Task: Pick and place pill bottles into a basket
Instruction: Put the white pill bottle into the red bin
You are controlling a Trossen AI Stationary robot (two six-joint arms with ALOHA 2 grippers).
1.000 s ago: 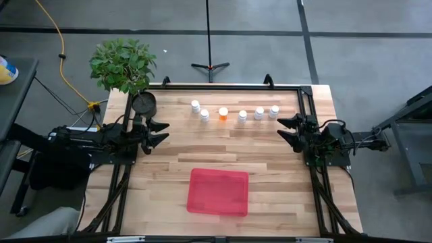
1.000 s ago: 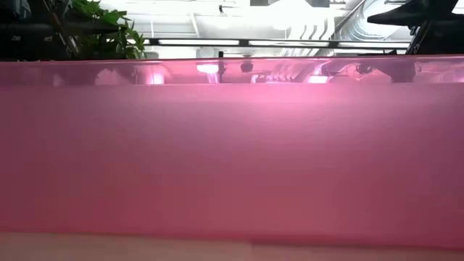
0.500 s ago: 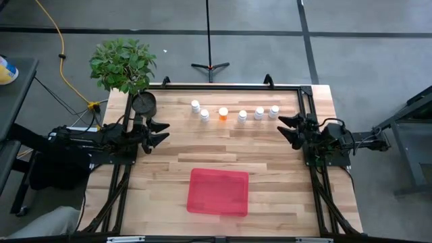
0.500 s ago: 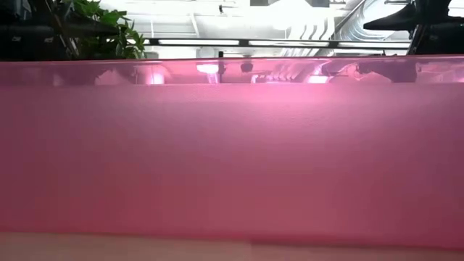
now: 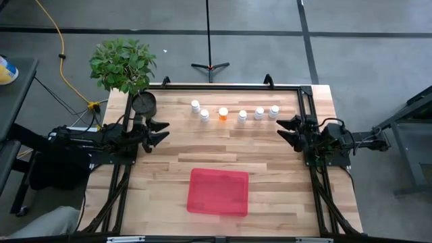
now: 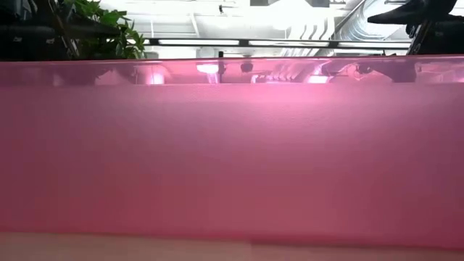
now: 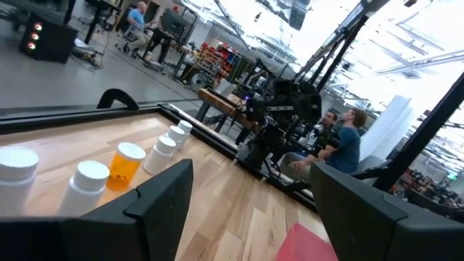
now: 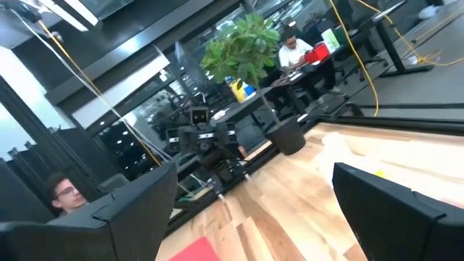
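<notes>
Six pill bottles [image 5: 232,113] stand in a row across the 12 o'clock side of the table [image 5: 270,169], five white and the orange bottle [image 5: 223,113] third from the left. All are upright, none in the basket [image 5: 218,192], which lies flat toward 6 o'clock and holds nothing that the high view shows.

Change over the last second: hardly any; the right gripper [image 5: 283,128], at 3 o'clock, has stayed at the table edge near the right end of the row. Bottles and basket unmoved. Its jaws stand spread wide, holding nothing. The nearest white bottle [image 5: 274,111] sits just beyond it toward 12 o'clock, apart.

Left gripper [image 5: 162,130] waits at 9 o'clock beside the black plant pot [image 5: 143,102], jaws parted and empty; from its wrist view the bottle row runs away ahead.

Low view is blocked by the basket wall.

Judgement: task at its start; the right arm is still waiting near its end of the row.
</notes>
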